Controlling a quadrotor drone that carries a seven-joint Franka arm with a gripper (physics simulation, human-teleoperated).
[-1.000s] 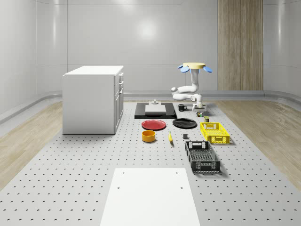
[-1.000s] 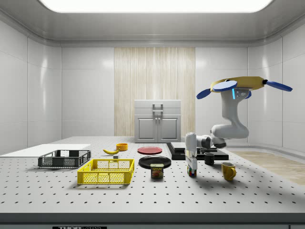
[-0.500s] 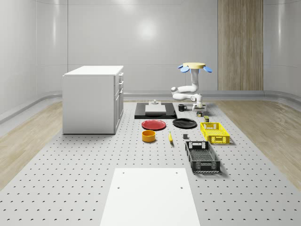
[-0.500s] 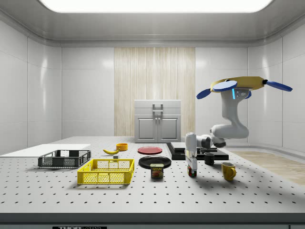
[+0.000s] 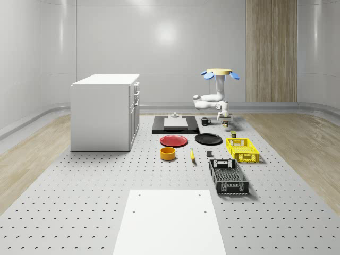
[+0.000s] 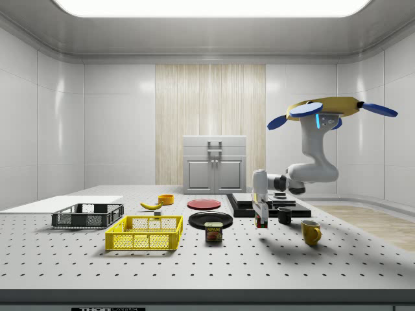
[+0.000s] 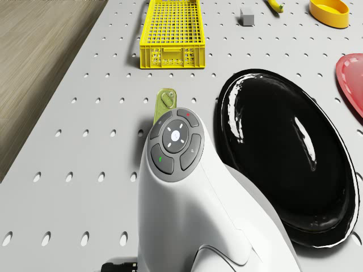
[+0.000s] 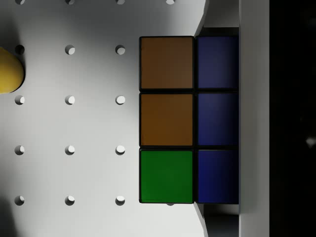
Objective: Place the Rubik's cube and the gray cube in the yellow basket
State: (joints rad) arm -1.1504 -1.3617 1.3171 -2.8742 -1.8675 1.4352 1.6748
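Wrist view: we have the Rubik's cube (image 8: 190,119) clamped between the fingers (image 8: 254,118), orange, green and blue tiles showing, perforated table (image 8: 74,123) below. Side view: gripper (image 6: 261,221) holds it clear of the table, just right of the spam can (image 6: 213,232), near the black mug (image 6: 284,216) and yellow mug (image 6: 311,232). Drone (image 6: 327,111) hovers above the far end of the table, arm bent down. Yellow basket (image 5: 242,149) sits on the table nearer the whole-scene camera, past the black plate (image 5: 208,139). Gray cube (image 7: 247,16) rests on the table beside the basket, near the banana (image 7: 275,5). Cabinet (image 5: 106,111) stands well apart.
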